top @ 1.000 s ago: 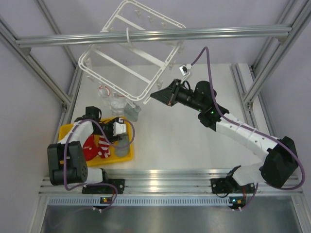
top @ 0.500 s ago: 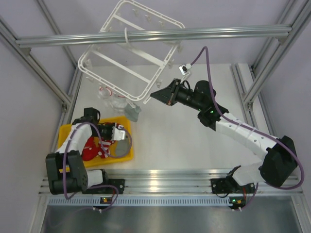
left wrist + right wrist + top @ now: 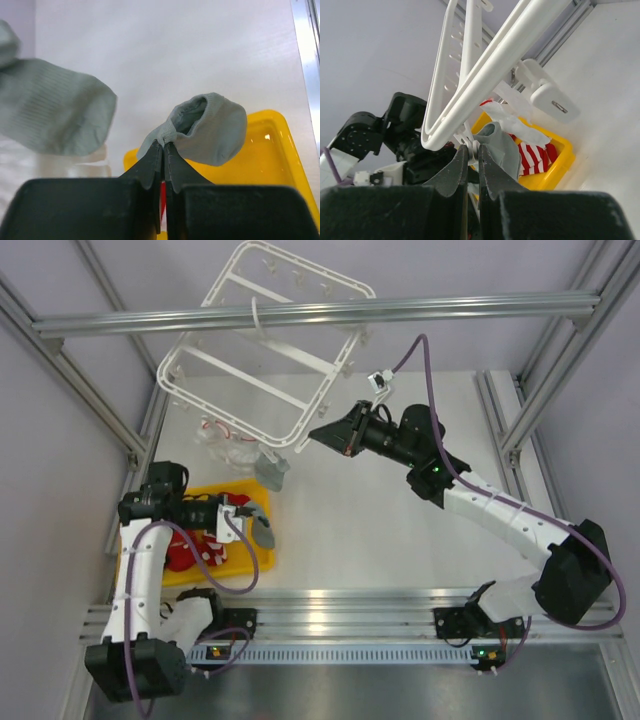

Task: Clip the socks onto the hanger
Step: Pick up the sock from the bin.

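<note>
My left gripper (image 3: 163, 145) is shut on the cuff of a grey sock (image 3: 216, 129), held just above the yellow tray (image 3: 282, 150). From above, that left gripper (image 3: 245, 520) and its sock (image 3: 262, 531) hang over the tray's right part. A red-and-white striped sock (image 3: 188, 548) lies in the tray. The white hanger (image 3: 262, 340) hangs tilted from the beam. My right gripper (image 3: 473, 149) is shut on a small white clip (image 3: 473, 142) at the hanger's (image 3: 490, 65) near corner. Another grey sock (image 3: 272, 473) dangles from the hanger.
An aluminium beam (image 3: 400, 308) crosses above the table and carries the hanger. Pale items (image 3: 225, 445) hang under the hanger's left side. A free clip (image 3: 547, 97) dangles close to my right gripper. The hanging grey sock (image 3: 55, 115) fills the left of the left wrist view.
My left gripper closed on the grey sock in the tray and lifted it, while the left arm swung up and to the left. The right arm held still; the hanger shifted slightly.
</note>
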Robot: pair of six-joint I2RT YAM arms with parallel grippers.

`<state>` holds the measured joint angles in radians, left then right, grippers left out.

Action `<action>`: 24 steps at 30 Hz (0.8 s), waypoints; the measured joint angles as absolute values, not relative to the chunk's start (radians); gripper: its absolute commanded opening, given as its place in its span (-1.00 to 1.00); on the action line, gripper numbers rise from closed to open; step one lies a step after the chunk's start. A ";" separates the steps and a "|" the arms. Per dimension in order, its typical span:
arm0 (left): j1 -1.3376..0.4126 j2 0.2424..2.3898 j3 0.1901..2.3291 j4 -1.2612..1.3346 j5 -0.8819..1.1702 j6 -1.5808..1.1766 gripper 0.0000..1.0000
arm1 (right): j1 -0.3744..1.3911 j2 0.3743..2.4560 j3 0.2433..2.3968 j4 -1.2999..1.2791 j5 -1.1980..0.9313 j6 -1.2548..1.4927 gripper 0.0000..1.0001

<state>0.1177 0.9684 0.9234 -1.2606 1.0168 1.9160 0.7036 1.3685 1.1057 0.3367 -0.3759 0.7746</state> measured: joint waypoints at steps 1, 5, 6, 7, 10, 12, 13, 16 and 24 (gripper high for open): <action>0.115 0.957 0.945 -1.270 1.044 1.910 -1.00 | 0.704 1.369 1.106 0.337 -0.377 0.770 -1.00; 0.080 0.924 1.021 -1.290 1.121 1.815 -1.00 | 0.704 1.370 1.107 0.347 -0.383 0.760 -1.00; 0.064 0.916 1.032 -1.283 1.132 1.762 -1.00 | 0.704 1.370 1.107 0.350 -0.386 0.759 -1.00; 0.046 0.907 1.042 -1.258 1.140 1.691 -1.00 | 0.704 1.371 1.107 0.354 -0.389 0.759 -1.00; -0.056 0.878 1.053 -1.106 1.121 1.389 -1.00 | 0.704 1.377 1.107 0.363 -0.397 0.760 -1.00; -0.142 0.872 1.058 -1.003 1.079 1.221 -1.00 | 0.704 1.383 1.107 0.372 -0.406 0.760 -1.00; -0.192 0.876 1.068 -0.961 1.053 1.137 -1.00 | 0.704 1.386 1.107 0.375 -0.410 0.760 -1.00; -0.317 0.916 1.122 -0.866 0.973 0.929 -1.00 | 0.703 1.388 1.107 0.379 -0.421 0.760 -1.00; -0.361 1.042 1.199 -0.698 0.841 0.590 -1.00 | 0.702 1.388 1.107 0.400 -0.458 0.746 -1.00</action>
